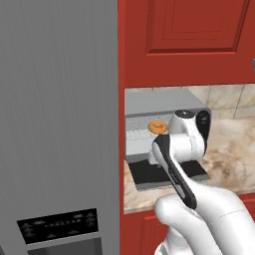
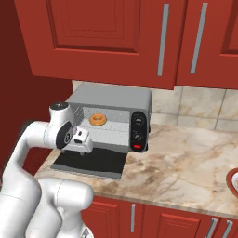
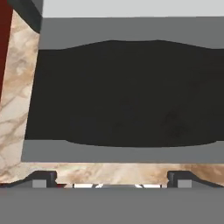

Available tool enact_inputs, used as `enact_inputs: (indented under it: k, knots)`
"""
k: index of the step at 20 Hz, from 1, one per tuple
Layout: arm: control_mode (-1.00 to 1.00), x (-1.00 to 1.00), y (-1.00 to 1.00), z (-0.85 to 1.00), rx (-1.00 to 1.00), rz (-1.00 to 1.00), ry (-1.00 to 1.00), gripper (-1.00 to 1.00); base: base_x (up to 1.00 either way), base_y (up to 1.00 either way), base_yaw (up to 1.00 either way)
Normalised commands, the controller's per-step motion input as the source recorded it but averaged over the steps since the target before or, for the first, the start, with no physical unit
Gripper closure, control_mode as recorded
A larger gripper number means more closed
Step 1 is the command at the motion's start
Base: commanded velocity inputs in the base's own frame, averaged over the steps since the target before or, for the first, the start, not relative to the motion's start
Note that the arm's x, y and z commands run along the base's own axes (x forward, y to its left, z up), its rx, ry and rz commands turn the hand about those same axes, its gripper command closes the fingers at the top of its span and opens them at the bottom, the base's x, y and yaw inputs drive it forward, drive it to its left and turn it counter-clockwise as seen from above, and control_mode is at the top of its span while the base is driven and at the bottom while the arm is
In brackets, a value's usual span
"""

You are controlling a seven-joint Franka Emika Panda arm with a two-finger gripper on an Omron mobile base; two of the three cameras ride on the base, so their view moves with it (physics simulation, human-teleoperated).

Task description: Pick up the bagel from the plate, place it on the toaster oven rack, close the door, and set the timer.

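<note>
Bagel: we are seeing the bagel (image 1: 158, 126) (image 2: 97, 120) lying on the rack (image 1: 137, 133) (image 2: 111, 124) inside the oven (image 1: 164, 102) (image 2: 111, 96), toward the back.
Door: the door (image 1: 167, 172) (image 2: 90, 163) (image 3: 122, 94) is lying open and flat on the bench (image 1: 226, 159) (image 2: 195, 162) (image 3: 17, 96), near its front edge.
Pincer: our pincer (image 3: 111, 183) is hovering over the open door with its tips spread wide and nothing between them; in the right base view it (image 2: 86, 146) is hanging just in front of the oven mouth.
Knobs: two dark dials (image 2: 137, 129) are sitting on the oven's right panel.
</note>
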Motion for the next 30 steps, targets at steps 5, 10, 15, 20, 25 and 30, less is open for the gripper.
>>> enact_inputs:
  k: [5,10,15,20,25,30]
  knots:
    - [-1.0,-0.78,0.02,0.02,-0.21,0.0,-0.11,-1.0,0.0,0.0,0.0]
    - [-1.0,-0.3,0.0,-0.05,-0.17,0.02,-0.01,-1.0,0.0,0.0,0.0]
    - [-1.0,0.0,0.0,-0.13,-0.11,0.06,0.0,-1.0,0.0,0.0,0.0]
    - [-1.0,-0.14,-0.1,-0.27,-0.05,0.1,0.0,-1.0,0.0,0.0,0.0]
    - [-1.0,-0.08,-0.4,-0.1,0.08,0.07,0.0,-1.0,0.0,0.0,0.0]
    - [-1.0,-0.05,-0.8,0.0,0.31,0.0,0.0,-1.0,0.0,0.0,0.0]
